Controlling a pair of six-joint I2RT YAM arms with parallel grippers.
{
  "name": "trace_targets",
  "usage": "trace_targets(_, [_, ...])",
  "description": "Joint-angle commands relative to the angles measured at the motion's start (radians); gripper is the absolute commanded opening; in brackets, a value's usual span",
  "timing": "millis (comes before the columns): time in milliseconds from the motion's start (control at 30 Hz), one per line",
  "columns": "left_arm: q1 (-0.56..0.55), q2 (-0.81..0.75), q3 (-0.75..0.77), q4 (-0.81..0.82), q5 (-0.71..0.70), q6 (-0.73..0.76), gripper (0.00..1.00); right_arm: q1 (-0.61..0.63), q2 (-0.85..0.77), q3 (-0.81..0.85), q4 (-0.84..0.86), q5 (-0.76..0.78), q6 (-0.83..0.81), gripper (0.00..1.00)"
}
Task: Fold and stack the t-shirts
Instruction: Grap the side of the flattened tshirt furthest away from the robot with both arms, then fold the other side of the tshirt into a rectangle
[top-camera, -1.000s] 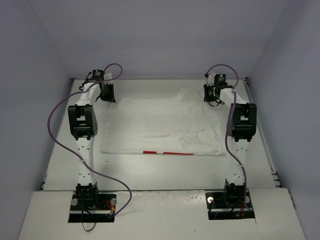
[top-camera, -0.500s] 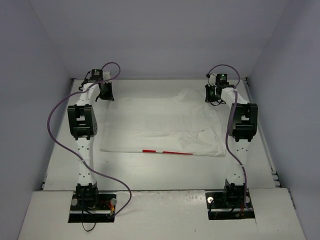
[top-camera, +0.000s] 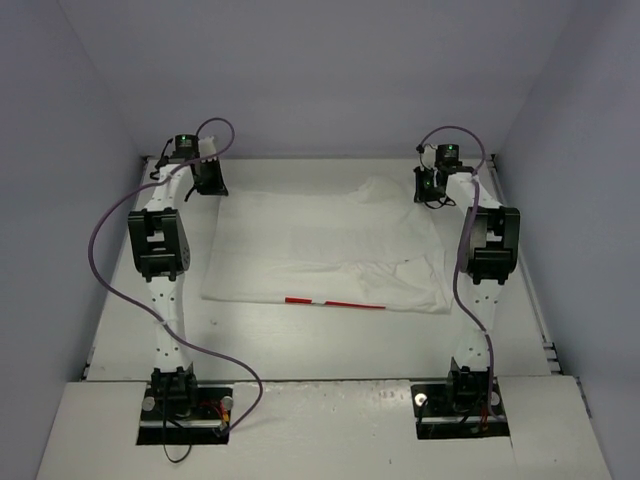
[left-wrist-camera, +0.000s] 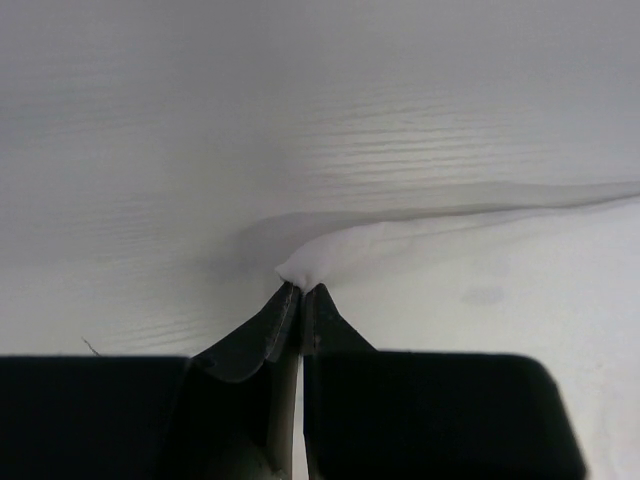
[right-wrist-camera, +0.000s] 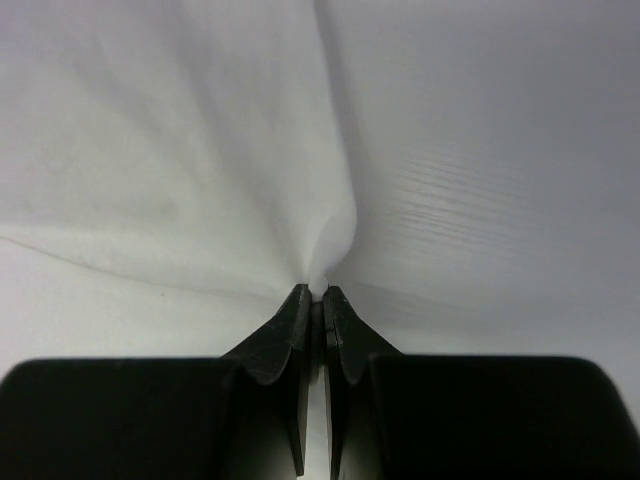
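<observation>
On the white surface (top-camera: 300, 345), between the two arms, the white t-shirt (top-camera: 320, 245) is lying roughly flat, covering the middle and far part of the surface. Its cloth is showing shallow creases, and a rumpled, doubled-over layer is sitting toward its near right corner. A thin red strip of print (top-camera: 335, 303), broken by a small white gap, is showing along the near edge.

At the far left corner, the left pincer (top-camera: 208, 185) is pressing its fingertips together on the t-shirt's edge. In the left wrist view, the left pincer (left-wrist-camera: 302, 290) is drawing the cloth into a small peak.

At the far right corner, the right pincer (top-camera: 432, 190) is likewise pinching the t-shirt. In the right wrist view, the right pincer (right-wrist-camera: 312, 292) is gathering the cloth into a ridge running away from the tips.
</observation>
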Motion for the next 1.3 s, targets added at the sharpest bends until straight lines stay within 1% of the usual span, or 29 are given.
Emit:
trace_targets(0, [0.016, -0.184, 0.001, 0.071, 0.038, -0.002, 0.0, -0.018, -0.146, 0.005, 0.009, 0.004, 0.001, 0.0])
trace_targets(200, [0.016, -0.242, -0.067, 0.076, 0.037, 0.006, 0.0, -0.02, -0.204, -0.032, 0.009, 0.0, 0.005, 0.0])
trace_targets(567, [0.024, -0.351, -0.229, 0.075, 0.032, 0.004, 0.0, -0.04, -0.327, -0.219, 0.011, -0.026, 0.021, 0.0])
trace_targets(800, [0.026, -0.432, -0.321, 0.075, 0.041, -0.005, 0.0, -0.04, -0.421, -0.32, 0.016, -0.016, 0.036, 0.0])
trace_targets(967, [0.026, -0.486, -0.376, 0.074, 0.024, -0.013, 0.0, -0.04, -0.479, -0.386, 0.016, 0.001, 0.073, 0.0])
trace_targets(1067, [0.026, -0.515, -0.436, 0.075, 0.005, -0.021, 0.0, -0.04, -0.525, -0.458, 0.017, 0.025, 0.095, 0.0])
trace_targets(1200, [0.026, -0.561, -0.527, 0.078, -0.043, -0.039, 0.0, -0.041, -0.556, -0.508, 0.02, 0.081, 0.136, 0.0])
trace_targets(1267, [0.026, -0.577, -0.569, 0.091, -0.064, -0.043, 0.0, -0.041, -0.562, -0.525, 0.02, 0.078, 0.143, 0.0])
